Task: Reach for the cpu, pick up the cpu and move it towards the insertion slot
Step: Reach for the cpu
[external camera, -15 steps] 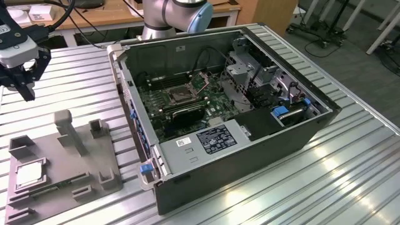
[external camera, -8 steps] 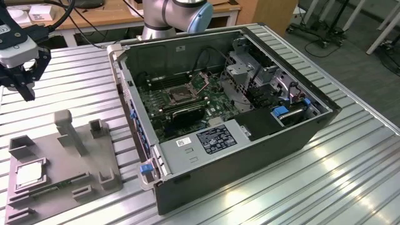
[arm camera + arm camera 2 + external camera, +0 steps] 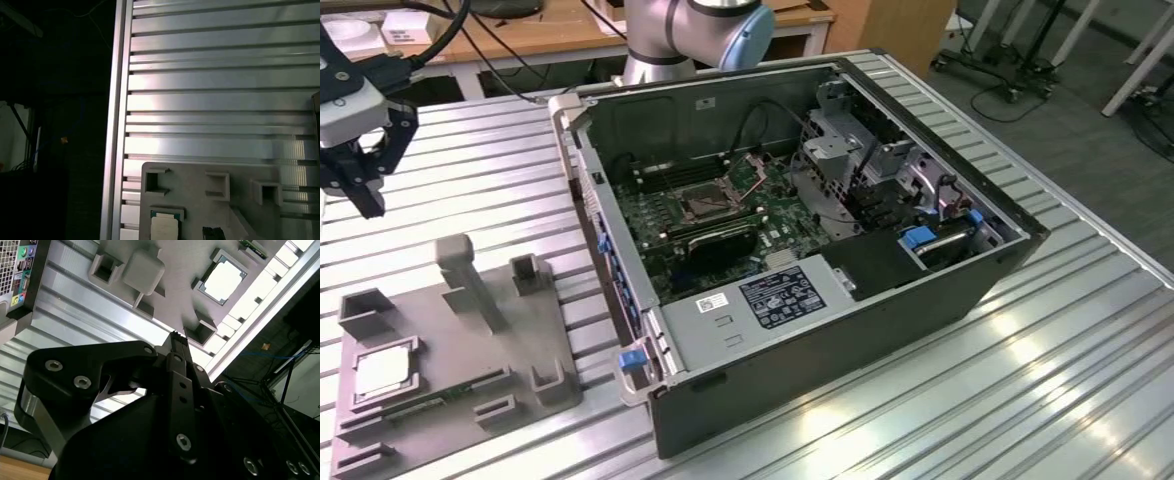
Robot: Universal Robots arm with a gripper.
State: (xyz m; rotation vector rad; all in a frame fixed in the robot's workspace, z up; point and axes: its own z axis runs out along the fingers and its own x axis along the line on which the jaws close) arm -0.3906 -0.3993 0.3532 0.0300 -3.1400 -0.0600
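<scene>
**Operator:** Report the gripper status.

**Technician:** The gripper (image 3: 367, 205) hangs over the ribbed metal desk (image 3: 987, 400) at the exterior view's left, pointing down. It is clenched. It stands apart from the grey fixture (image 3: 467, 345) and well apart from the cpu (image 3: 383, 372).

**Operator:** Locate the cpu.

**Technician:** The cpu lies flat, silvery face up, in a square recess of the fixture, near the fixture's corner at the exterior view's lower left. In the second wrist view the cpu (image 3: 225, 280) sits in that recess beyond the gripper (image 3: 176, 337), with bare fixture (image 3: 175, 275) and desk (image 3: 75, 315) between the two. In the first wrist view the cpu (image 3: 164, 227) shows at the edge of the fixture (image 3: 192, 207), with the ribbed desk (image 3: 225, 75) beyond it.

**Operator:** What lies next to the cpu?

**Technician:** A long green memory stick (image 3: 440, 395) lies in the fixture just beside the cpu, on the side toward the exterior view's bottom.

**Operator:** Locate the insertion slot.

**Technician:** The insertion slot (image 3: 700, 203) is a square dark socket with a silver frame, set in the green motherboard (image 3: 654, 235) inside the computer case (image 3: 854, 330). The case lies on the desk, open side up, to the exterior view's right of the fixture. The arm (image 3: 694, 30) rises behind the case.

**Operator:** State the relation of cpu to slot.

**Technician:** They are well apart, with the case wall between them.
</scene>
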